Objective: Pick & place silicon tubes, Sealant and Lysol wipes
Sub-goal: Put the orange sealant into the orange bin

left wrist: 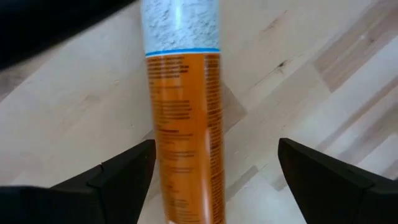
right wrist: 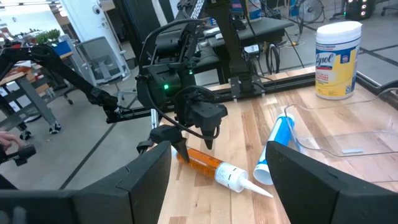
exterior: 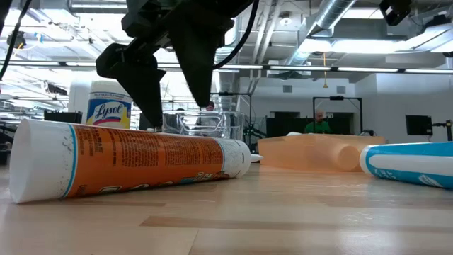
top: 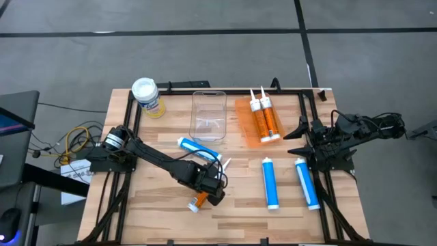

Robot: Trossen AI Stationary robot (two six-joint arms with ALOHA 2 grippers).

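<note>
- High view: the left gripper (top: 205,193) is held over an orange tube (top: 198,202) lying near the front edge of the table (top: 239,219), with a blue tube (top: 198,148) just behind the arm. The right gripper (top: 295,132) is parked at the right side. The Lysol wipes (top: 147,96) stand at the back left corner, beside the clear bin (top: 209,114); two orange tubes (top: 265,117) lie on an orange tray (top: 244,119), and two blue tubes (top: 271,182) rest front right.
- Low view: the dark fingers (exterior: 145,85) are seen spread above the orange tube, apparently not yet touching it. A lower descent is judged necessary before closing.
- Left wrist view: the tube (left wrist: 185,112) is framed between the open fingers (left wrist: 124,174) but sits nearer one of them; centring is advised so that it is not rolled aside.
- Right wrist view: the right fingers (right wrist: 146,177) are parted and empty; the left gripper is shown poised over the tube's orange body, so a grip near mid-body is suggested.
</note>
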